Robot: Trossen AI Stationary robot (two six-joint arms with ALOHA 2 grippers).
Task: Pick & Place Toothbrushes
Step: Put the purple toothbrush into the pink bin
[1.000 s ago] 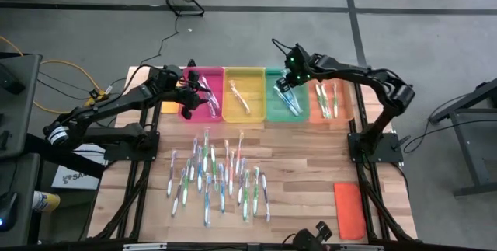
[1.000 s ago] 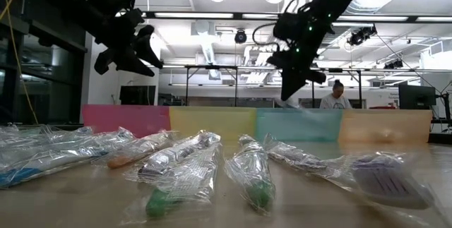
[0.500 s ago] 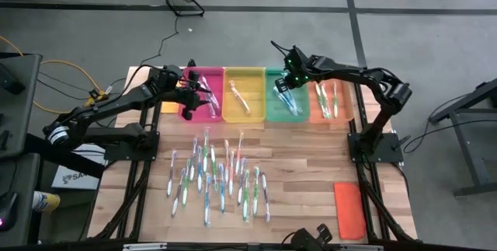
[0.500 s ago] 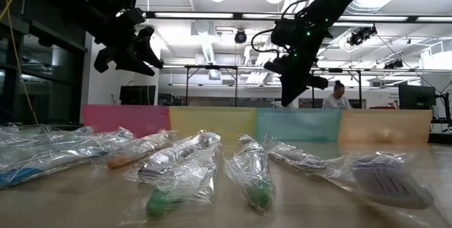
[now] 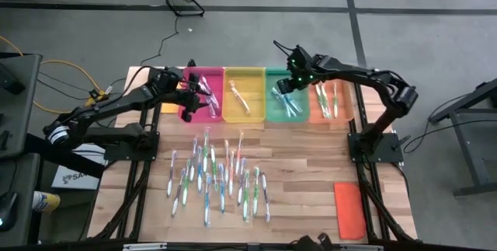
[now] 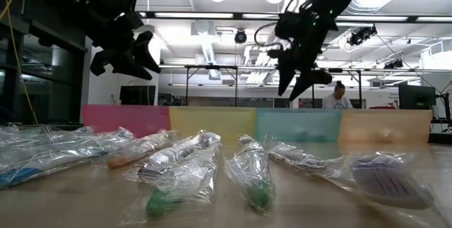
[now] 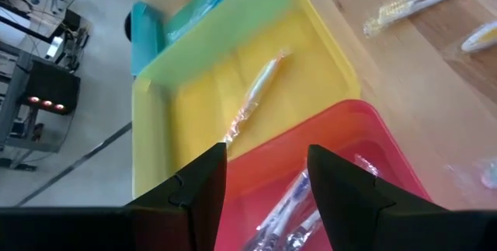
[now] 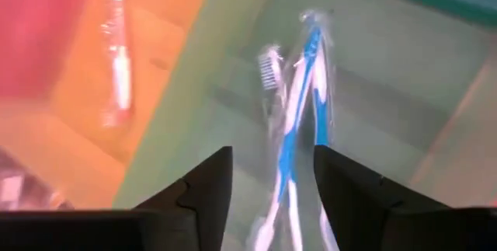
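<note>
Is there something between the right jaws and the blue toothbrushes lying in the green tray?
Nothing visible. The right gripper hangs open above the green tray, and the right wrist view shows the blue toothbrushes directly beyond its jaws with an unobstructed gap.

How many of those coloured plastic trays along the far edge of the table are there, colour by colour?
Pink rectangular plastic tray: 1
Yellow rectangular plastic tray: 1
Green rectangular plastic tray: 1
Orange rectangular plastic tray: 1
Total: 4 trays, side by side in one row.
</note>
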